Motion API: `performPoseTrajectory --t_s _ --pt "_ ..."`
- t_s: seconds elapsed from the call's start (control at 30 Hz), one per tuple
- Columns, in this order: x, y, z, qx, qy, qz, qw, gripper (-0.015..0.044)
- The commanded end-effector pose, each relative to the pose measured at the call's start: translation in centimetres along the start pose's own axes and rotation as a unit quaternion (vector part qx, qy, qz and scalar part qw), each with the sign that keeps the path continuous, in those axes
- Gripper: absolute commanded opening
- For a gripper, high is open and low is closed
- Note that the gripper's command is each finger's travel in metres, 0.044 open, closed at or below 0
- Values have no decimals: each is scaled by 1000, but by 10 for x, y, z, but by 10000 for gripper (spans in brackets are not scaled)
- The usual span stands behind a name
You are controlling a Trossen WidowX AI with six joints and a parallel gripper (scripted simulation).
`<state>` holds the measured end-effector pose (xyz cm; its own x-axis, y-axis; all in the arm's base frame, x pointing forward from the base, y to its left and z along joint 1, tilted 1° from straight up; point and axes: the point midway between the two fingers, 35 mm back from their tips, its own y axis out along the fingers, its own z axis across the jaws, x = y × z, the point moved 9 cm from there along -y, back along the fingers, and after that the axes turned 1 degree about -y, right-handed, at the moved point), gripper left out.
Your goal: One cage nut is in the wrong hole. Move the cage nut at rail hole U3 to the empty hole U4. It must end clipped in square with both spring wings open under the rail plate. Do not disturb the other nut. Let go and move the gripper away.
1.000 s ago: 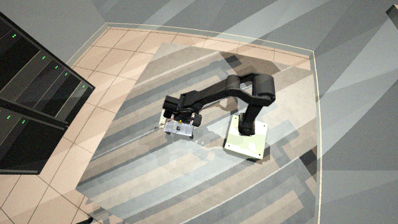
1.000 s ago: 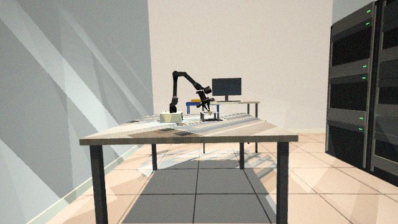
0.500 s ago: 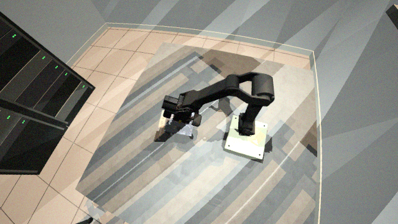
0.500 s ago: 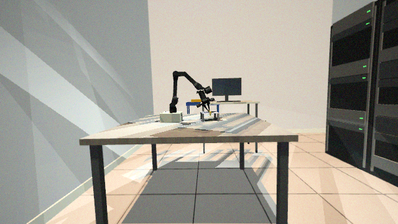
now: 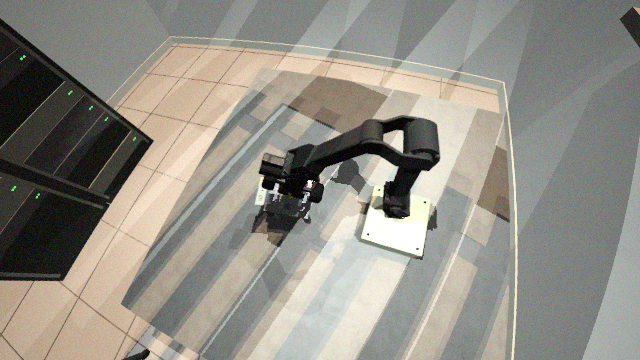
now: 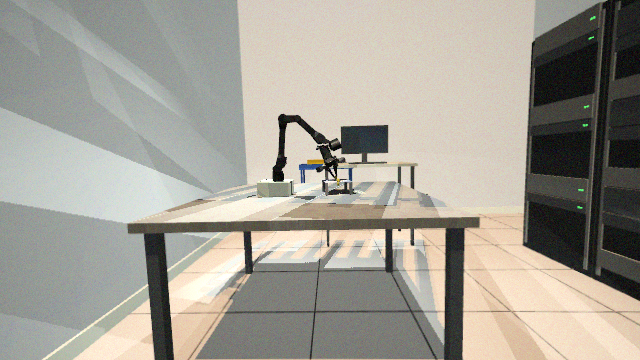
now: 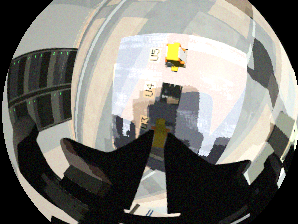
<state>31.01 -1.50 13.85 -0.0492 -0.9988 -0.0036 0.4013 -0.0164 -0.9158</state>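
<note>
The cage nut (image 7: 160, 131) is pinched between the fingertips of the hand (image 7: 158, 135), beside the U3 label — whether it is free of that hole cannot be made out. Hole U4 (image 7: 171, 92) lies dark and unfilled between it and the other nut (image 7: 176, 55) at U5. The fingers cover part of the held nut, and its spring wings are too small to tell; from above, the arm hides much of the rail plate (image 7: 225, 75). Striped light and shadow cross the tabletop (image 5: 300, 280) (image 6: 300, 225) — beyond it stand a monitor (image 6: 364, 139) and dark server racks (image 5: 107, 200) (image 6: 600, 150).
</note>
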Motion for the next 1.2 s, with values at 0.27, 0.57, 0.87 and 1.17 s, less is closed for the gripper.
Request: performPoseTrajectory --t_s 0.27,0.57,0.87,1.17 --pt "0 -1 3 -4 1 1 1000 38" --pt "0 -2 5 -8 1 1 1000 38" --pt "0 -2 6 -12 2 1 1000 38" --pt "0 -2 7 -18 2 1 1000 38"
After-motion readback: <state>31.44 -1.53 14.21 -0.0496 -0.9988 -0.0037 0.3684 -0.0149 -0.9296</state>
